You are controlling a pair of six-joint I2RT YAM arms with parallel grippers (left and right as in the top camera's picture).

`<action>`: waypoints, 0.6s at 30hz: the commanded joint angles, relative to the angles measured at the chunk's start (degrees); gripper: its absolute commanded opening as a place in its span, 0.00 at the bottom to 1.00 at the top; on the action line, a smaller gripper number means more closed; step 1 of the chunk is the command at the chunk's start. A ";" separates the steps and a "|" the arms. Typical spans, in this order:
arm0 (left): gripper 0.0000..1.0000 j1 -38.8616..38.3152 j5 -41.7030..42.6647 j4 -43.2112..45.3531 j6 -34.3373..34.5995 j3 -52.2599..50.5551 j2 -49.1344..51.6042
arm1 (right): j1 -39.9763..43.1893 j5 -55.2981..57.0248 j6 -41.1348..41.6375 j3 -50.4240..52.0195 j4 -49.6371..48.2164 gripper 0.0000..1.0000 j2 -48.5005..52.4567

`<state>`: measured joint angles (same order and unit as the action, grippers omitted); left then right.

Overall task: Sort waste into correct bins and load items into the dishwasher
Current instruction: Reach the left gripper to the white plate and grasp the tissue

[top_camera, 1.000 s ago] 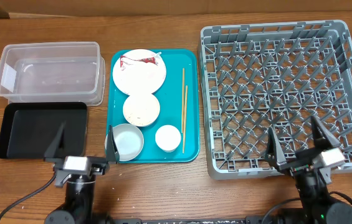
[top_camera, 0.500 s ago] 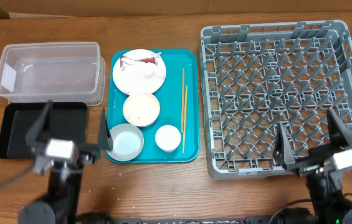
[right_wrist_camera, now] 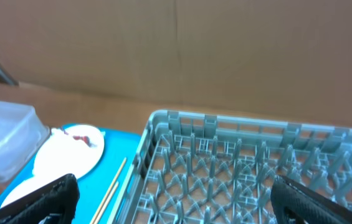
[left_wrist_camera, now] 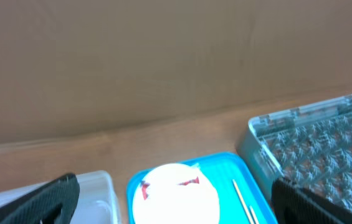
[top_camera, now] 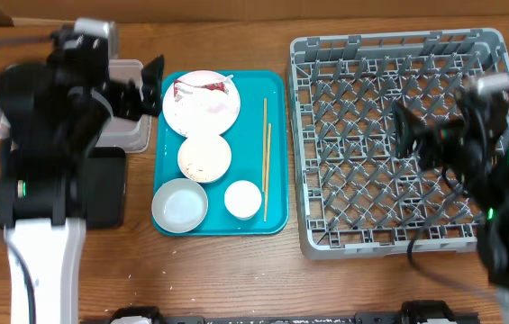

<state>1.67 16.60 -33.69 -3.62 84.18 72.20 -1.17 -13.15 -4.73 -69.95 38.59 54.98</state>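
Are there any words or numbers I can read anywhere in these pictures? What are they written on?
None can be read in any view.
The red wrapper on the large plate may have print, but it is too small and blurred to tell.
The dish rack and teal tray show no lettering.

Large plate (top_camera: 201, 108), red wrapper (top_camera: 196, 87) at its far edge, small plate (top_camera: 204, 157), grey bowl (top_camera: 180, 205) and cup (top_camera: 243, 200) sit upright on the teal tray (top_camera: 277, 214); chopsticks (top_camera: 267, 157) lie parallel alongside; rack (top_camera: 389, 135) stands right; tub (top_camera: 142, 133) and black tray (top_camera: 106, 193) left, partly hidden.
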 commanded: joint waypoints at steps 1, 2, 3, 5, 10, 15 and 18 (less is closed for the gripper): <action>1.00 -2.93 0.96 -7.93 -2.75 11.65 10.43 | 0.22 -0.09 -0.22 -10.10 7.56 1.00 8.02; 1.00 -3.80 0.50 -10.78 -3.13 14.73 13.33 | 0.22 -0.09 -0.22 -12.39 10.21 1.00 10.25; 1.00 -4.63 -0.31 -13.33 -3.28 17.66 16.09 | 0.22 -0.09 -0.20 -14.43 12.72 1.00 12.37; 1.00 -5.97 -2.38 -17.70 -3.32 22.47 20.74 | 0.22 -0.11 -0.20 -17.40 16.61 1.00 15.98; 1.00 -7.50 -3.69 -21.73 -10.27 28.06 29.66 | 0.22 -2.82 0.02 -18.43 19.23 1.00 20.92; 1.00 -7.32 -3.87 -20.15 -11.91 28.06 36.61 | 0.22 -6.54 0.02 -18.40 21.20 1.00 24.24; 1.00 -7.32 -3.89 -20.04 -17.68 28.06 40.92 | 0.22 -7.21 0.02 -18.40 22.36 1.00 25.49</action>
<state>-5.63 13.47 -53.98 -14.04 110.93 108.57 -1.17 -17.80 -4.73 -86.54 60.47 79.85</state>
